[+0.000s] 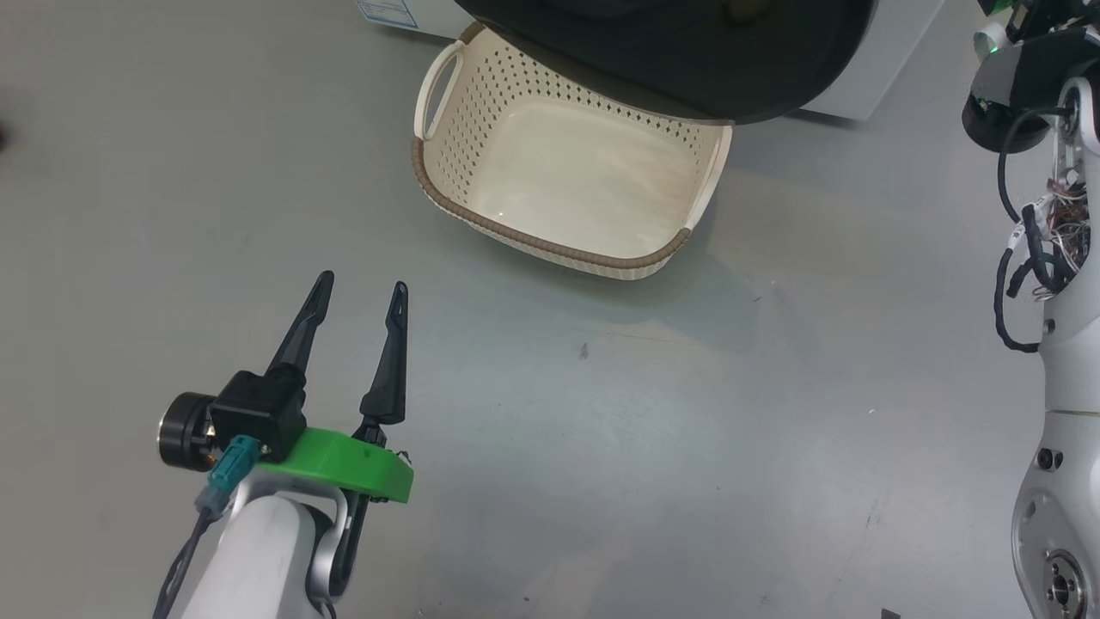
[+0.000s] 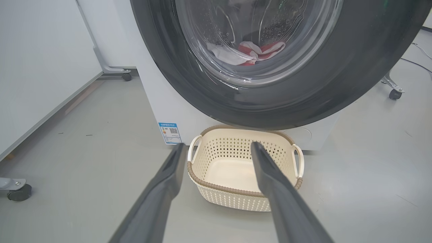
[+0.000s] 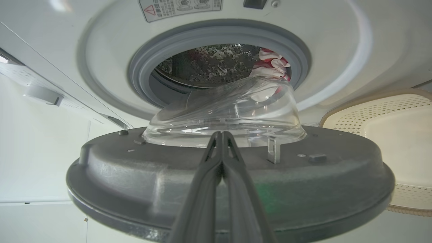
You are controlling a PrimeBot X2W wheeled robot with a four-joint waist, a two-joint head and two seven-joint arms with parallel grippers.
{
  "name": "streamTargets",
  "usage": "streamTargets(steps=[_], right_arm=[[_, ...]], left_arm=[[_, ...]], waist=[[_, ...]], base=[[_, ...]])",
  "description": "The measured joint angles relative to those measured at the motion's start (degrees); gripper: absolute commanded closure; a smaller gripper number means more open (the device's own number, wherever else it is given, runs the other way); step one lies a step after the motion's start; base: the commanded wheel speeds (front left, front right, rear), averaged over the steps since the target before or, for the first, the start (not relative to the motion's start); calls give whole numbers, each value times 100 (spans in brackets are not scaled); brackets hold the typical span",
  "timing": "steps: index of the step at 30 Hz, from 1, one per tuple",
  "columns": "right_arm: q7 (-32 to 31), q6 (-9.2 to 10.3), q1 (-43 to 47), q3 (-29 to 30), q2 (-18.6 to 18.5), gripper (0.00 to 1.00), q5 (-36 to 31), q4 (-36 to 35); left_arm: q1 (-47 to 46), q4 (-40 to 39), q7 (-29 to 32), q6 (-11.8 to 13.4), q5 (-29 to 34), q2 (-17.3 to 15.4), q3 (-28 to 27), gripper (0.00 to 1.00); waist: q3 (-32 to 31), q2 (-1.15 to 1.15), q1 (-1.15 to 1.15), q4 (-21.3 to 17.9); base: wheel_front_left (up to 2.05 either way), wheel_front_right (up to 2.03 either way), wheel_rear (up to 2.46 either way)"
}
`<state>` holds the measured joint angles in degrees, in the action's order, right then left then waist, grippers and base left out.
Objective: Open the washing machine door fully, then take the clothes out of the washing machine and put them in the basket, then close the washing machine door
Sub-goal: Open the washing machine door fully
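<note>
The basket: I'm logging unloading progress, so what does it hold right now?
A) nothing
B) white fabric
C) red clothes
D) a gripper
A: the floor of the basket is bare, and the clothes sit behind the glass of the washing machine door.

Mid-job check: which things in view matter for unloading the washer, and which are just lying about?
Job: washing machine door, washing machine, clothes, basket.
Lying about: white wheeled panel, floor cable, castor leg.

Grey floor (image 1: 601, 447), basket (image 1: 481, 211) and washing machine (image 2: 158, 101) on it
</note>
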<state>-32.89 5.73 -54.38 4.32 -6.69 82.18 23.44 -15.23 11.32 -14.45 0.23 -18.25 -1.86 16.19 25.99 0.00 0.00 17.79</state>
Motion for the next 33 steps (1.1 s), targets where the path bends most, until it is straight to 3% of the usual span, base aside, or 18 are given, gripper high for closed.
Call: streamTargets(steps=[11,33], right_arm=[[-371,151,-270,48,43,100,245,359],[-865,153,-447,327,99,100,855,1403]], left_arm=[[-44,-1,0,7,-37,1,44,0],[-99,30,0,57,-40,4,75,0]], waist=[[34,0,0,45],[57,0,0,123]], base=[[0,0,0],[0,0,0]])
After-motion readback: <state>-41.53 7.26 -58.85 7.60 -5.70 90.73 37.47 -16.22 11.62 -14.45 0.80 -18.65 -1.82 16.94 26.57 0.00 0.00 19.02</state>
